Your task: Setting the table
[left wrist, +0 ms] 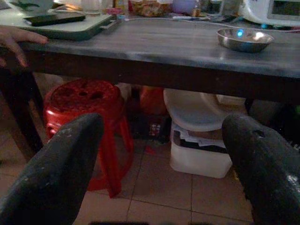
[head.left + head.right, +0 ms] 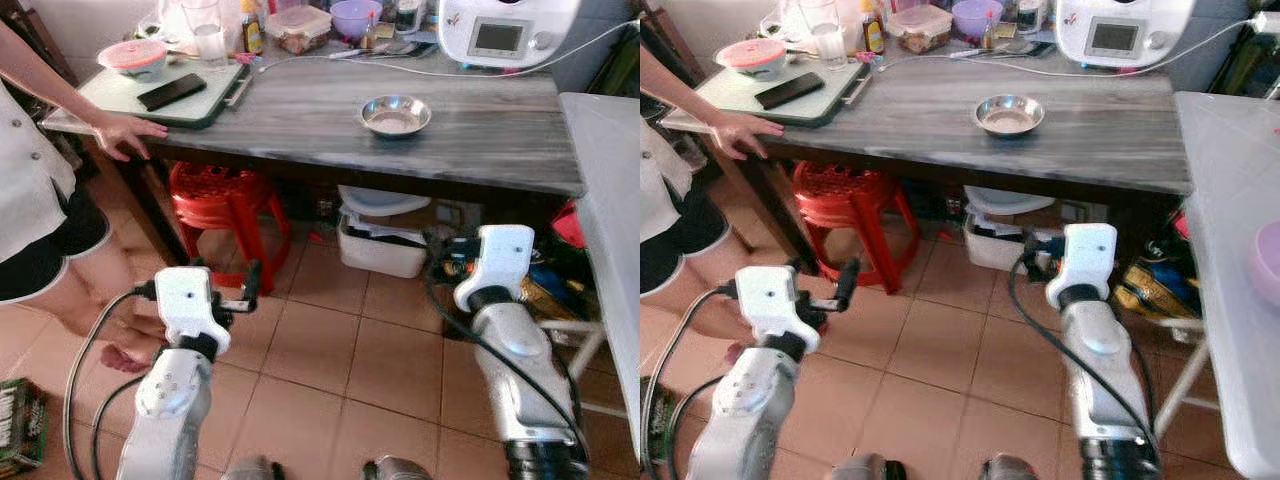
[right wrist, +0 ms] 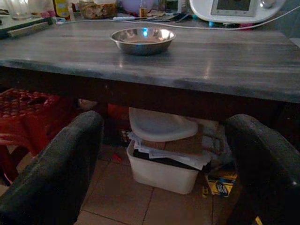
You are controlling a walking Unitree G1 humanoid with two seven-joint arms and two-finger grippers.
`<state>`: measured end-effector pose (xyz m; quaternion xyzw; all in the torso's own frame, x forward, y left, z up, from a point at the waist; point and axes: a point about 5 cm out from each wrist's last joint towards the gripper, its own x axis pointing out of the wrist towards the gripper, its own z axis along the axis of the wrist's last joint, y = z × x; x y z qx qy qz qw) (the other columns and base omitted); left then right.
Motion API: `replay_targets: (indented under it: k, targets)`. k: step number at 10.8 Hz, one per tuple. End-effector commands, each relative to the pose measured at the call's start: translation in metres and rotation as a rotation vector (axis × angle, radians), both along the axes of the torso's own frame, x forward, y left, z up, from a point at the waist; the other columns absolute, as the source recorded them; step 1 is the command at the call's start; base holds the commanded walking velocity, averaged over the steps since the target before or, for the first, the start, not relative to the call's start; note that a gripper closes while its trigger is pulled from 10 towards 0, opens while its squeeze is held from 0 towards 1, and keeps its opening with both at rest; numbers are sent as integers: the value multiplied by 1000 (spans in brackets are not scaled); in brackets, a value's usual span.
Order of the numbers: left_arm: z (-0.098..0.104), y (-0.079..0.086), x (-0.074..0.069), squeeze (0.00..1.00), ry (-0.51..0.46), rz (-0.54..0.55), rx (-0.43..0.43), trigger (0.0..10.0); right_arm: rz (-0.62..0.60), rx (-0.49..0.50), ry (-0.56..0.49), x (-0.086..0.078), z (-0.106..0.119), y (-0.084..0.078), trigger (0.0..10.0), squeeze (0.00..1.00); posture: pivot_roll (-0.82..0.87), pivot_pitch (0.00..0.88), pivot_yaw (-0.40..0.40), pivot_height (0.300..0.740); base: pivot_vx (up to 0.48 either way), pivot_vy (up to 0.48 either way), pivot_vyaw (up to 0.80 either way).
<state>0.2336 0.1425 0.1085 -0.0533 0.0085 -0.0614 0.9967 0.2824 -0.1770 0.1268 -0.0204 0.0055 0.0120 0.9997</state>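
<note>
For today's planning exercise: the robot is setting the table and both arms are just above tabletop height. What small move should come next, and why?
Probably turn right, bringing the right end effector to the white table with the purple dish. Both end effectors, the left too, are open, empty and held just above tabletop height, and the steel bowl sits alone mid-table, nearer the right arm. A person's hand rests on the left corner.

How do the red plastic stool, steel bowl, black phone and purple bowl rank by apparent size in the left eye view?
1. Red plastic stool
2. Round steel bowl
3. Flat black phone and purple bowl: alike; the bowl sits farther back.
</note>
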Motion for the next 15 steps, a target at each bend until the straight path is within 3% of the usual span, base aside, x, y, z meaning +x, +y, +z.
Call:
replay_targets:
  k: [1,3,5,11,15]
  targets:
    - [5,0,0,0,-13,-5,-4,10000,20,-15,-34,2,8,3,10000,0,15,84,52,740,0,0,-800]
    - [10,0,2,0,-24,8,-15,10000,52,-52,-119,4,26,9,10000,0,10,82,53,740,0,0,-400]
    - [9,0,-2,0,-23,-7,-24,10000,34,-37,-90,2,21,7,10000,0,10,86,52,740,0,0,-400]
    - [10,-1,-2,0,-22,-14,-26,10000,85,-100,-142,1,30,13,10000,0,9,91,55,740,0,-402,-800]
    - [16,-3,1,0,-40,-24,-18,10000,108,-157,-244,9,53,16,10000,0,6,90,58,740,72,-342,0]
